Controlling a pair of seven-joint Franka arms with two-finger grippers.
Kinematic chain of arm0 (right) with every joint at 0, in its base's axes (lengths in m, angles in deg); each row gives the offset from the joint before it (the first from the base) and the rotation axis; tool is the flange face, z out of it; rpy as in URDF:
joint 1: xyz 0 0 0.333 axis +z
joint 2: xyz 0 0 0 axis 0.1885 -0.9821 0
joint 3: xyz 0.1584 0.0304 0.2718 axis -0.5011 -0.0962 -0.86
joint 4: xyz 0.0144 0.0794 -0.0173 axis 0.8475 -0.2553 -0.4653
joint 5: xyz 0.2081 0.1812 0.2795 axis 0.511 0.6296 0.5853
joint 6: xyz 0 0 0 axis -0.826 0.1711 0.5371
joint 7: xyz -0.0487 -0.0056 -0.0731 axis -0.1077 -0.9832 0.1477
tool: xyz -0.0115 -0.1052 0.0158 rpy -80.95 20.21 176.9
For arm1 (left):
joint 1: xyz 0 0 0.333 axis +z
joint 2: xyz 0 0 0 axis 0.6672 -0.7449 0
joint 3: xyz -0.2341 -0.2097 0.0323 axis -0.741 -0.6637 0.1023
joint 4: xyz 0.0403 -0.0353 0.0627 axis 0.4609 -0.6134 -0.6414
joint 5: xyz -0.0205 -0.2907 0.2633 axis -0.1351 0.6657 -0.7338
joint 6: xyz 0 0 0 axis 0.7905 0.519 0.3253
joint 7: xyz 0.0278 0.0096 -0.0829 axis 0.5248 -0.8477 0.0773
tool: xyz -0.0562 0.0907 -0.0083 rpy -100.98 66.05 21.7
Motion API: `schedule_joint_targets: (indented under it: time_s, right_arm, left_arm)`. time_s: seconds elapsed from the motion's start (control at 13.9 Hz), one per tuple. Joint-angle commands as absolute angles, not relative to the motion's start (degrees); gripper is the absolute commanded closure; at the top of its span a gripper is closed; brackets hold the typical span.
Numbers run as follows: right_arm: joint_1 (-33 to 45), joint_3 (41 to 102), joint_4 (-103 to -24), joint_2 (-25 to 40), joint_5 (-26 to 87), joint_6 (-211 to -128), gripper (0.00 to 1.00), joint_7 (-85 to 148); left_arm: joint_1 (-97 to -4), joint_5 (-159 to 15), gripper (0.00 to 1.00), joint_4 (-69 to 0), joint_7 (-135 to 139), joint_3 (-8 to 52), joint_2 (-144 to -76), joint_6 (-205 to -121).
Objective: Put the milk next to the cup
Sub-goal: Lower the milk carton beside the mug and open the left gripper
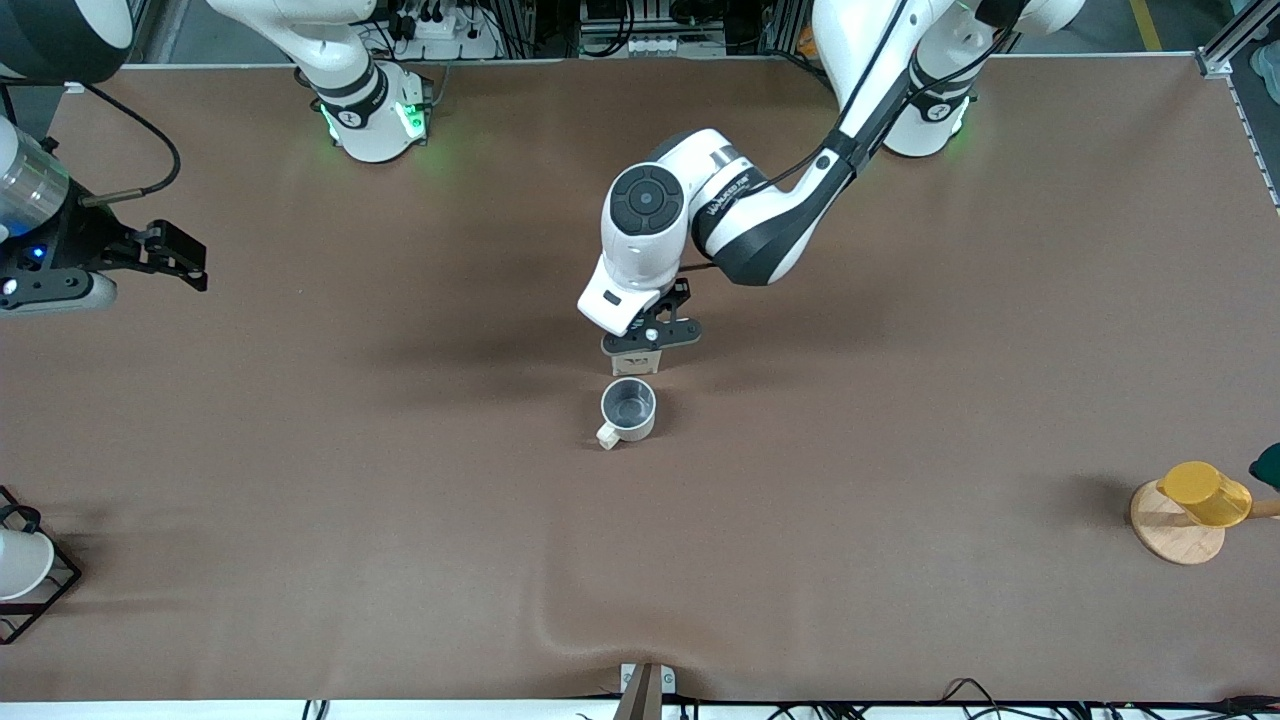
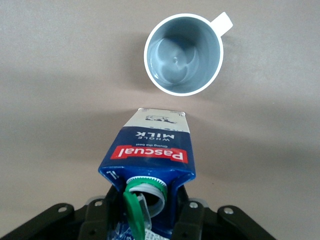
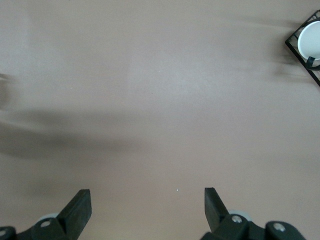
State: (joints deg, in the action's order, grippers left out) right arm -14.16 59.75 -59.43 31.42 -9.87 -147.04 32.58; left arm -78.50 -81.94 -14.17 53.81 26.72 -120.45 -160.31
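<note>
The milk (image 1: 637, 362) is a dark-blue carton with a red label band, and its green cap is flipped open (image 2: 150, 150). My left gripper (image 1: 650, 335) is shut on its top, with a black finger on each side of the gable (image 2: 145, 212). The carton stays upright, right beside the cup (image 1: 628, 409) and farther from the front camera. I cannot tell whether its base touches the table. The cup is a cream-white mug with a grey inside and a small squared handle (image 2: 183, 54). My right gripper (image 1: 192, 260) waits open over the right arm's end of the table, nothing between its fingers (image 3: 147, 200).
A yellow cup (image 1: 1205, 493) hangs on a wooden mug stand at the left arm's end, near the front camera. A white cup in a black wire frame (image 1: 22, 565) stands at the right arm's end, and the right wrist view also shows this framed cup (image 3: 311, 42). The brown cloth wrinkles at the front edge.
</note>
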Motion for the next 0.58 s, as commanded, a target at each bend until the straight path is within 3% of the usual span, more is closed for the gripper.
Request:
schedule_joint_targets:
  time_s: [0.0,0.5]
  right_arm:
    - [-15.26,60.31,-61.15,33.41,-7.61,-146.92,0.00,33.42]
    - [-16.49,61.63,-57.63,32.79,-7.34,-142.43,0.00,34.03]
  left_arm:
    - [-79.47,-84.32,0.87,-12.42,54.46,27.58,-121.31,-160.38]
    - [-79.47,-85.12,0.87,-12.33,54.37,27.58,-121.75,-162.04]
